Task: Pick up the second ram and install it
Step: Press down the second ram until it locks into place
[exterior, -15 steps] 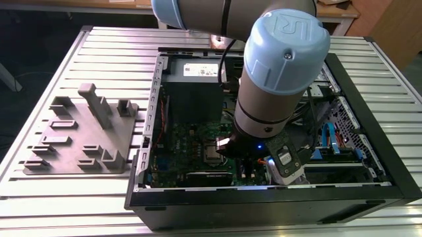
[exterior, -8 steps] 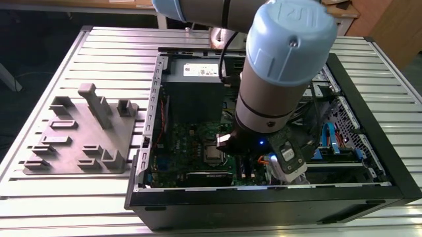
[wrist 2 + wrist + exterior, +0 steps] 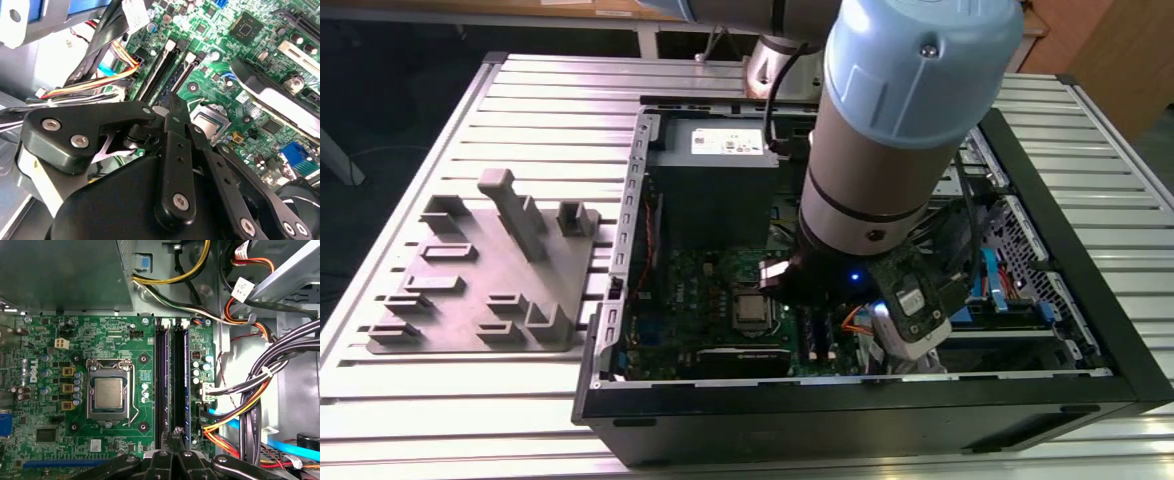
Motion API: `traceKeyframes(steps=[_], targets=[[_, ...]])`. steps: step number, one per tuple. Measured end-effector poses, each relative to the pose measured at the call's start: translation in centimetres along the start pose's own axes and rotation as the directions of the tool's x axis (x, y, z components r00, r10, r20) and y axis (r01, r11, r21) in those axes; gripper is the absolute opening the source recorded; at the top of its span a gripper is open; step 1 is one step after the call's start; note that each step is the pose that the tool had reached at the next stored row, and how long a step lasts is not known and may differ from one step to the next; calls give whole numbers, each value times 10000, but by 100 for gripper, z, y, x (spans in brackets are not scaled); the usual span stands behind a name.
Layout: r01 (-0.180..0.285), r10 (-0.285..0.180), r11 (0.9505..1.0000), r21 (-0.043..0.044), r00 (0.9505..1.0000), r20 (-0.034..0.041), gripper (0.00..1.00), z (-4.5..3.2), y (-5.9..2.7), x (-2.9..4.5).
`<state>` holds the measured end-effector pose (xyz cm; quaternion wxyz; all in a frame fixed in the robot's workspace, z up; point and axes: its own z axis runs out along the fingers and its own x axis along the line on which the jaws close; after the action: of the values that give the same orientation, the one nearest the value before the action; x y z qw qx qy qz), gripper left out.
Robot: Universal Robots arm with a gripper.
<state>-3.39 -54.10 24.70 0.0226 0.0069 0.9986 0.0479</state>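
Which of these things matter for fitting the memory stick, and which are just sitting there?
In the job: gripper, shut, at the memory slots; motherboard.
Lying about: grey fixture on the table; cable bundle; processor socket.

Black gripper [image 3: 174, 107] with fingers closed together, tips over long black slots [image 3: 161, 67], green board [image 3: 260, 55] behind, orange and yellow wires [image 3: 95, 85] beside

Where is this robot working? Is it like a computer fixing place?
It looks like a workshop or lab bench, probably for practising computer building. An opened computer case lies on a slatted metal table, beside a grey plastic fixture. The claw is over the green motherboard.
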Motion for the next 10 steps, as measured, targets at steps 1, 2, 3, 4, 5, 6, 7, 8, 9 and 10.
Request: traceKeyframes(steps=[1,2,3,4,5,6,7,8,9,10], targets=[[0,0,10000,0,10000,0,7,0,2,0],[1,-1,10000,3,10000,-1,7,-1,9,0],[-1,1,10000,1,10000,0,7,1,22,0],[-1,1,10000,2,10000,-1,7,4,44,1],[-2,2,10000,1,10000,0,7,7,69,2],[-4,4,10000,2,10000,-1,7,10,95,3],[-5,5,10000,3,10000,-1,7,13,122,4],[-7,7,10000,1,10000,0,7,17,150,5],[-8,8,10000,2,10000,0,7,20,177,6],[-10,10,10000,2,10000,0,7,23,204,7]])
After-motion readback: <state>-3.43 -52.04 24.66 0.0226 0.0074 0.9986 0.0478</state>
